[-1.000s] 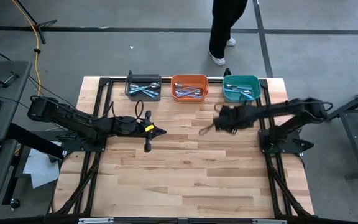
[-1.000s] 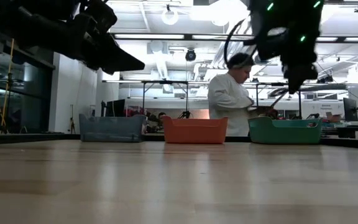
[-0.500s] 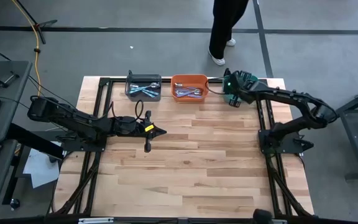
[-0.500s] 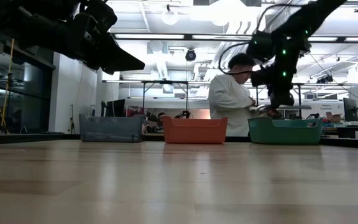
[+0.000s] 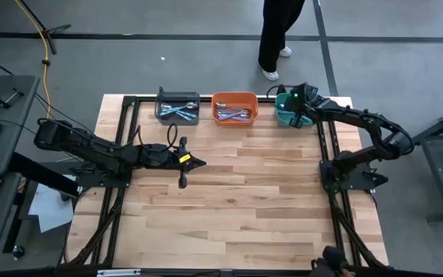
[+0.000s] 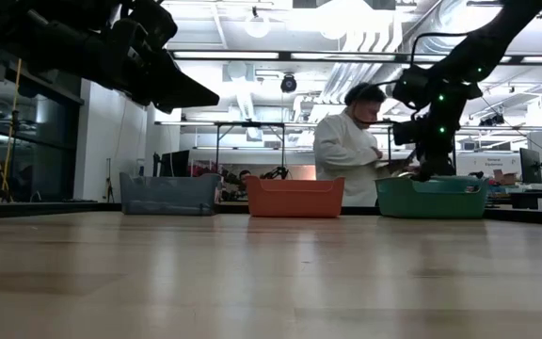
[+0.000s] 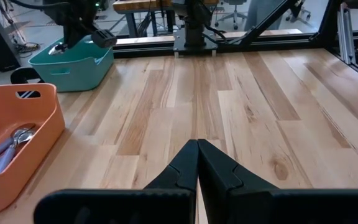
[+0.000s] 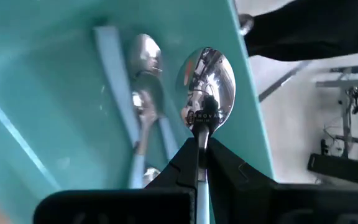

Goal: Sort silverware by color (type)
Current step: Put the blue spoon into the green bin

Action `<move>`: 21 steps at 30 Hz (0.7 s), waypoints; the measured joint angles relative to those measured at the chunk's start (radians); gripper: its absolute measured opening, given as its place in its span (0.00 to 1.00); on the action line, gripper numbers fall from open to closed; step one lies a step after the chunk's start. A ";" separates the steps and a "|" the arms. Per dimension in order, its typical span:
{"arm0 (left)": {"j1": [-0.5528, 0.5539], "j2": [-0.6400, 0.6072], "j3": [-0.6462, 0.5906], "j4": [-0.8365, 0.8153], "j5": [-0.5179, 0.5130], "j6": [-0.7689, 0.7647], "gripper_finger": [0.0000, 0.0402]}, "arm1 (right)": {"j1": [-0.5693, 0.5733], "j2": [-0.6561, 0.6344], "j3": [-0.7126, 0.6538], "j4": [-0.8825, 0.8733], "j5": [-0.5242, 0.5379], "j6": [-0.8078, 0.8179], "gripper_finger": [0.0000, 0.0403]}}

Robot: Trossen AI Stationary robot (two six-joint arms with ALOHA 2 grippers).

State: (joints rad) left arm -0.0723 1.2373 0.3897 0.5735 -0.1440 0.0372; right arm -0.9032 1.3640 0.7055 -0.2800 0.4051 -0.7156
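held spoon: handle hidden between right tool fingers | teal bin: contents covered by arm in high view | person: cut off above waist by high view's edge

ROBOT LOOK: 2 DARK ARMS

Both arms black, slim jointed links on black frame mounts at table's left & right edges. Left arm: black cables looped near wrist, small yellow label just behind left gripper, whose fingers are matte black, tapered to wedge tips. Right arm: green LEDs lit near wrist, curved black cable above; right gripper fingers same black wedges.
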 joint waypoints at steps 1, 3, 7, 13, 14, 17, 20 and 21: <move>0.000 0.000 0.000 0.000 0.000 0.000 0.00 | -0.010 0.000 0.000 0.002 -0.019 -0.002 0.00; 0.000 0.000 0.000 0.000 0.000 0.000 0.00 | -0.031 0.002 0.000 0.000 -0.073 -0.004 0.00; 0.000 0.000 0.000 0.000 0.000 0.001 0.00 | -0.053 0.029 0.000 0.003 -0.104 -0.002 0.00; 0.000 0.000 0.000 0.000 0.000 0.001 0.00 | -0.067 0.095 -0.001 0.064 -0.120 -0.003 0.00; 0.000 0.000 0.000 0.000 0.000 0.001 0.00 | -0.073 0.104 -0.001 0.070 -0.127 -0.001 0.00; 0.000 0.000 0.000 0.000 0.000 0.001 0.00 | -0.079 0.132 -0.001 0.067 -0.126 -0.004 0.00; 0.000 0.000 0.000 0.000 0.000 0.000 0.00 | -0.068 0.138 -0.001 0.068 -0.126 -0.007 0.00; 0.000 0.000 0.000 0.000 0.000 0.000 0.00 | -0.065 0.140 -0.001 0.069 -0.126 -0.006 0.00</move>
State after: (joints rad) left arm -0.0723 1.2373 0.3897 0.5734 -0.1440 0.0376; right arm -0.9681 1.5037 0.7048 -0.2109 0.2787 -0.7215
